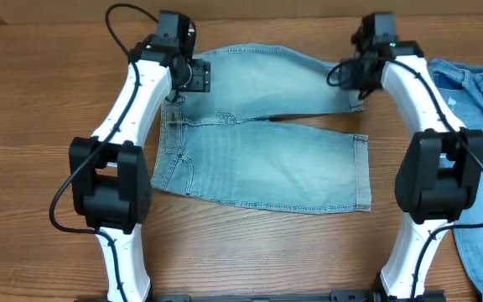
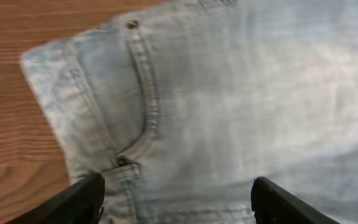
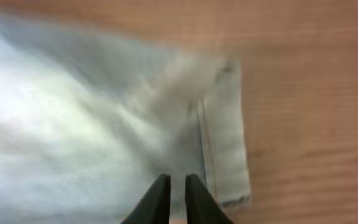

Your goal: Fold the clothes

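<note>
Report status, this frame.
Left end effector open over waistband. Right end effector nearly shut at leg hem. Shorts flat, not folded. Other denim garment aside, right.

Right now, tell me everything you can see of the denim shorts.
The denim shorts are pale, light-wash, spread flat on the wooden table, waistband on the left, both legs running right and splayed in a narrow V. A curved pocket seam with rivets shows. The left fingers hang open over the waist; contact is unclear.
</note>
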Robot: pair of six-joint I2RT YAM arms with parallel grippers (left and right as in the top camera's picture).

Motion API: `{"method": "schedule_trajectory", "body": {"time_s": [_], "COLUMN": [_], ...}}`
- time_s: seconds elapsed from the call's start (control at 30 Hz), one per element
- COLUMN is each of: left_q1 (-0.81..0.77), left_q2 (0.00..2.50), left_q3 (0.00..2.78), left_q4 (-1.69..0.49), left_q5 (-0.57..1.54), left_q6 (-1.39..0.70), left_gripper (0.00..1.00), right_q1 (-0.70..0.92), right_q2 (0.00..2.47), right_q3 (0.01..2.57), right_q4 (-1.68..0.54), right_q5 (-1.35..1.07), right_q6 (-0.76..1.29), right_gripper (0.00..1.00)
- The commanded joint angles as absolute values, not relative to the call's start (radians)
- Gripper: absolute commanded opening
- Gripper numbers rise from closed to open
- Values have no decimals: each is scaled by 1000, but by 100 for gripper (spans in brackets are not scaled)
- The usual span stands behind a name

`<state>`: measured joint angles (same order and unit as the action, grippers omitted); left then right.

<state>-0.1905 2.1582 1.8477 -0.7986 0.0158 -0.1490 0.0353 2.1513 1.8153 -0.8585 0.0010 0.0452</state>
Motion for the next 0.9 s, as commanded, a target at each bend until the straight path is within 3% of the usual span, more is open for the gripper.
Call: {"method": "schedule_trajectory", "body": {"time_s": [0.0,0.2,0.67,0.87], "left_q1": [-210,-210,-210,-210], "left_q2": [2131,2131,2131,2131], "left_q3": [1870,1870,1870,1870], "left_q4": [-842,-891,-905,-916], "left_q5": [42,42,-33,-33], "left_q6": [-157,-161,-165,-165], "left_gripper": [79,80,81,82], "right_q1": [38,39,39,39], "right_q2": [2122,2122,2226,2098], "right_q3": [1827,1802,1701,1744], "right_q4": [-867,-933,-400,-572], "right_q5": [5,-163,-153,-342], "right_q6": [40,40,40,40], "right_gripper": [12,5,5,4]}}
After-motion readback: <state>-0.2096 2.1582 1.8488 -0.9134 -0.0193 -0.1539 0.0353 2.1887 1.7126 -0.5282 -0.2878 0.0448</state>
